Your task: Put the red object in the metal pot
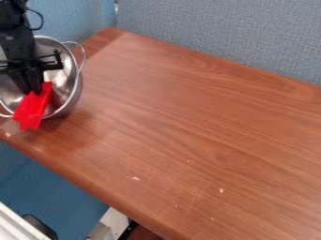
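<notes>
The red object (34, 106) is a bright red plastic bar hanging tilted from my gripper (34, 82), which is shut on its upper end. The bar's lower end reaches down over the pot's near-left side, close to the table's left edge. Behind it stands the metal pot (60, 73), a shiny round steel pot at the far left of the wooden table (189, 122). My black arm comes down from the top left and covers part of the pot's rim and inside.
The table's left corner and front edge lie close below the pot. A blue-grey wall (238, 33) runs behind the table. The wooden surface stretches away to the right of the pot.
</notes>
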You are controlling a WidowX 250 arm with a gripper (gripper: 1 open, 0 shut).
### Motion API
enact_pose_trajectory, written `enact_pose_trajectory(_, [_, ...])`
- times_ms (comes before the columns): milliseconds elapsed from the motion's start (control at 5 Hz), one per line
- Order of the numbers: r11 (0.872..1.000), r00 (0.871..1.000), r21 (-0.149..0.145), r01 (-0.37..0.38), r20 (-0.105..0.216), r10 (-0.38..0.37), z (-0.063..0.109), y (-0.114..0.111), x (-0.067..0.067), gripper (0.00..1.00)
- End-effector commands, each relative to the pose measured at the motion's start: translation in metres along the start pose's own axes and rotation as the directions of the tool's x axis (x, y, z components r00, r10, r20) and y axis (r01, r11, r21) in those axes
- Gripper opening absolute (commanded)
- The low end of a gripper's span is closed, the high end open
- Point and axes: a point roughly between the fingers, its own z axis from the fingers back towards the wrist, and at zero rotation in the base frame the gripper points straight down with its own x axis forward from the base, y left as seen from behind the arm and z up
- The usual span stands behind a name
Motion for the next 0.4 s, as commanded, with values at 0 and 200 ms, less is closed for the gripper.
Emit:
enact_pose_trajectory(0, [0.996,0.996,0.006,-0.085,0.035,0.085,0.0050,0.0105,0.0085,0.00])
enact_pose_trajectory(200, [0.987,0.986,0.006,-0.159,0.054,0.159,0.0081,0.0157,0.0145,0.00])
